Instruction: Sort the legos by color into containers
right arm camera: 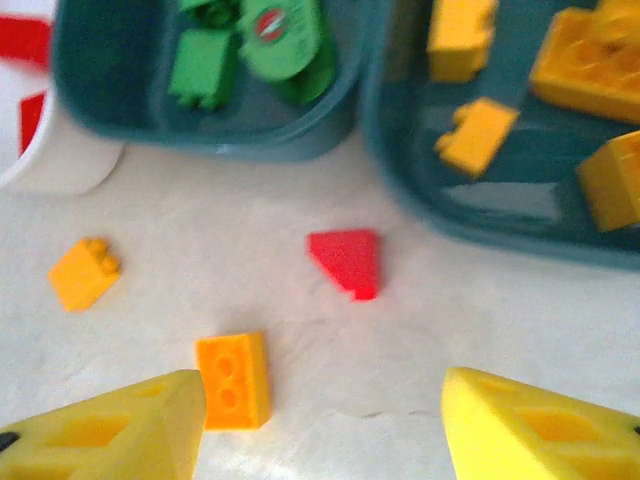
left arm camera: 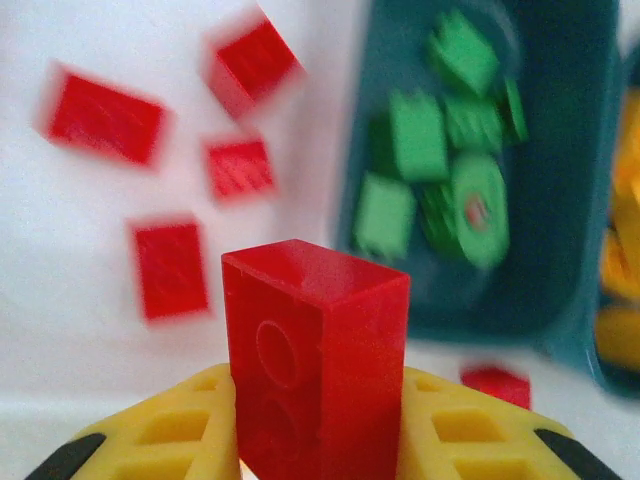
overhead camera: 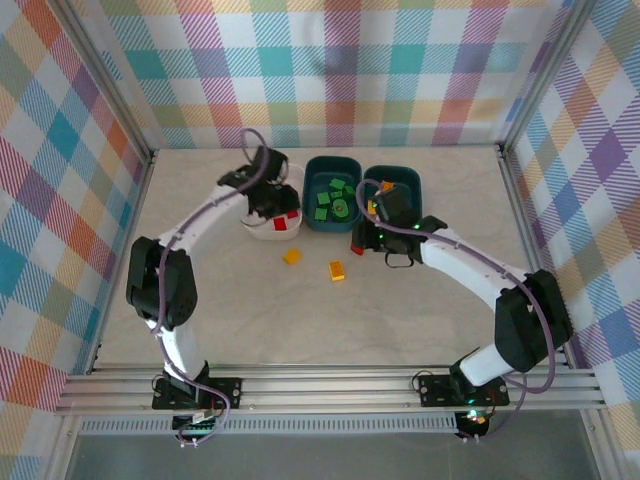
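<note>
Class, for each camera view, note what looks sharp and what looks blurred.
Left wrist view: gripped red brick sharp, red legos and green legos behind it smeared. Right wrist view: soft throughout, yellow bricks included. Top view: evenly lit, crisp.

You have three tubs side by side on the table (overhead camera: 420,310): the left tub (overhead camera: 258,234), middle tub (overhead camera: 333,160) and right tub (overhead camera: 400,170); bricks lie in each; your left hand (left arm camera: 318,430) hangs over the left tub, pinching the held brick (left arm camera: 315,340); before the tubs lie two loose bricks (right arm camera: 233,380) and a wedge brick (right arm camera: 347,261); your right hand (right arm camera: 322,410) hovers above them, spread.
</note>
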Motion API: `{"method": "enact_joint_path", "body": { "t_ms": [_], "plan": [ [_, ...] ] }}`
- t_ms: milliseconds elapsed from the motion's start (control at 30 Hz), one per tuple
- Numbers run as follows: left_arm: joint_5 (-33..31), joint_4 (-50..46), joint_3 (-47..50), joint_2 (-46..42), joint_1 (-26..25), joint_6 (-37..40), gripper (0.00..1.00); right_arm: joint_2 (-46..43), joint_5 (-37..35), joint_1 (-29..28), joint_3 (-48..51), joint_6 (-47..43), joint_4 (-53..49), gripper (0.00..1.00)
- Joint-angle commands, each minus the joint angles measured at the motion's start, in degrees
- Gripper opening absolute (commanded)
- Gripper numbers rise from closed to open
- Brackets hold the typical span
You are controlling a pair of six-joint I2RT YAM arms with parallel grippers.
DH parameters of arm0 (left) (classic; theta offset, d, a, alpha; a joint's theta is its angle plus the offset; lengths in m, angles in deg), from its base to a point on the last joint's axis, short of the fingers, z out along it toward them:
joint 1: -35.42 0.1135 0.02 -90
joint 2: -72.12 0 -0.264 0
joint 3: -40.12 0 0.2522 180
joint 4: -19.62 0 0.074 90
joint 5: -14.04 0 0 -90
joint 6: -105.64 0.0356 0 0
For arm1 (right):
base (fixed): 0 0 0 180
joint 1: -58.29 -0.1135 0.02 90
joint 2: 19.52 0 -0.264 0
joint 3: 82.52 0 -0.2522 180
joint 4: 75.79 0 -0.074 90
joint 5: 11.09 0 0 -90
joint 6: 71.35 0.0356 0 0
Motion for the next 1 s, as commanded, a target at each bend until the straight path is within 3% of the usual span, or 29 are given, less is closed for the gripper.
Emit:
{"method": "enact_joint_path", "body": {
  "t_ms": [0,200,333,533,767,967],
  "plan": [
    [-0.3,-5.25,-6.88,7.87,4.04,2.48,0.27,3.36,0.49,-4.04,-0.85,2.2,0.7,0.65],
    [2.63,-11.87,-20.54,17.72,6.06,3.26,0.27,12.4,-1.99,-7.92,-5.77,0.32,-1.85,0.7],
    [4.17,-13.83,-25.97,21.66,6.73,3.03,0.33,17.22,-2.01,-9.08,-9.61,-0.11,-3.65,0.74],
    [3.71,-17.5,-31.28,24.17,6.82,3.36,0.59,20.96,-1.55,-10.1,-11.83,-0.37,-4.96,0.76],
    [3.8,-12.58,-20.5,11.99,6.82,2.29,0.63,23.45,-1.96,-11.13,-12.8,-0.63,-5.67,0.69],
    [6.1,-0.83,3.25,-4.37,5.77,-1.4,0.66,24.76,-4.06,-11.76,-13.76,-0.96,-6.44,0.42]
  ]
}}
